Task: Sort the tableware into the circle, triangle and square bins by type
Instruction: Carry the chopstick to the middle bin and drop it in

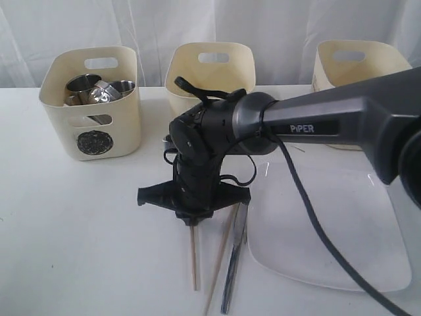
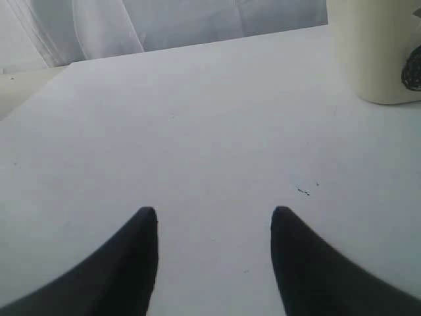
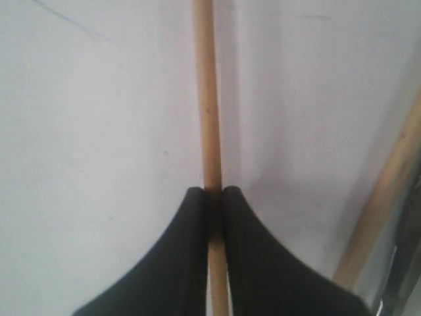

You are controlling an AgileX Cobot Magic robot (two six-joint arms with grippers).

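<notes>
Pinching a wooden chopstick [image 3: 208,99] near its middle, beside the knife [image 1: 233,270].
Right gripper [image 3: 214,192] clamps it; light, stiff, slick, so it may swivel. Left gripper [image 2: 214,212] spread, empty.

This looks like a robot test lab rather than a kitchen, with everything set up on one bench. The bare white table [image 1: 72,230] has a white curtain [image 1: 79,26] hung close behind it as a plain backdrop. Along the table's back edge stand three matching cream tubs [image 1: 209,69], the left one marked with a scribbled black circle [image 1: 94,142]. Over the table's middle reaches a dark grey arm [image 1: 329,118] lettered "PiPER" — a loose black cable [image 1: 306,197] trails from it. The only homely things are mugs [image 1: 99,89] in the left tub and a plate [image 1: 329,243], chopsticks and a knife on the table.
</notes>
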